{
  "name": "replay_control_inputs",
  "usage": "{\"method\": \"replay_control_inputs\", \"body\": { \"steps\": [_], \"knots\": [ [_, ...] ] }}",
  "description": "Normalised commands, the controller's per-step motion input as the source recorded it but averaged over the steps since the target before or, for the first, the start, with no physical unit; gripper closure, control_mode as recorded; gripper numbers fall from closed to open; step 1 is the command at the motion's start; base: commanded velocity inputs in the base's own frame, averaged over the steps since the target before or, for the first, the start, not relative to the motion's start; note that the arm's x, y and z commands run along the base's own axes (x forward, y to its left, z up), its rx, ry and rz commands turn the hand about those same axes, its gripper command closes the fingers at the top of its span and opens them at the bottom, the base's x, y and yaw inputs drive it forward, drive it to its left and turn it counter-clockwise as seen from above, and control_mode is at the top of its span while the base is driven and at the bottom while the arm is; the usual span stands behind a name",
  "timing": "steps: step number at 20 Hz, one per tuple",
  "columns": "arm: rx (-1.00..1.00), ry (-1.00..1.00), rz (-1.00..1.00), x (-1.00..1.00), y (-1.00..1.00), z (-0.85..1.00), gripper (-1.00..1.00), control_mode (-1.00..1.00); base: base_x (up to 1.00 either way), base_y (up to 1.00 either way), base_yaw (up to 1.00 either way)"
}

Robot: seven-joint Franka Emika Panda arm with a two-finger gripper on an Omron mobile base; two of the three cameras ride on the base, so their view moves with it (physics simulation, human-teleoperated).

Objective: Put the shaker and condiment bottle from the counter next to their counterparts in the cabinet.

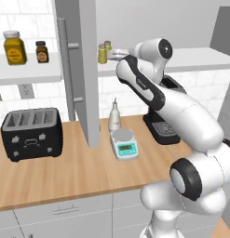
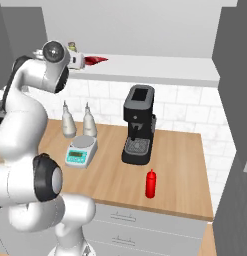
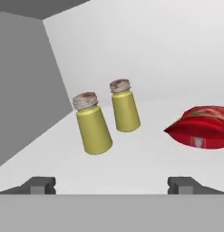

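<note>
Hand view: I saw the claw (image 3: 111,185) spread wide, holding nothing.
Shakers: I noted two olive-yellow shakers (image 3: 92,123) (image 3: 124,106) side by side on the cabinet shelf (image 3: 145,158), red pouch (image 3: 202,128) nearby.
Condiment bottle (image 2: 151,183): it stood upright on the counter (image 2: 185,170), near the coffee machine (image 2: 138,124).

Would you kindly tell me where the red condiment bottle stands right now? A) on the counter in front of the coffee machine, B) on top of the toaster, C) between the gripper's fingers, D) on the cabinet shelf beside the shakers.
A: the condiment bottle stands upright on the counter, just in front of the coffee machine.
</note>
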Motion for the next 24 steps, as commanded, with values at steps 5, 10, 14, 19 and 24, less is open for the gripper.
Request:
{"method": "replay_control_inputs", "body": {
  "steps": [5,10,14,19,24],
  "knots": [
    [0.18,-0.04,-0.03,-1.0,-0.33,0.16,-1.0,-1.0,0.0,0.0,0.0],
    [0.12,0.0,-0.15,-1.0,-0.3,0.04,-1.0,-1.0,0.0,0.0,0.0],
    [0.09,0.0,-0.42,-1.0,-0.55,0.0,-1.0,-1.0,0.0,0.0,0.0],
    [0.1,0.0,-0.48,-1.0,-0.55,-0.03,-1.0,-1.0,0.0,0.0,0.0],
    [0.0,-0.01,-0.55,-0.85,-0.63,-0.46,-1.0,-1.0,0.0,0.0,0.0]
  ]
}}
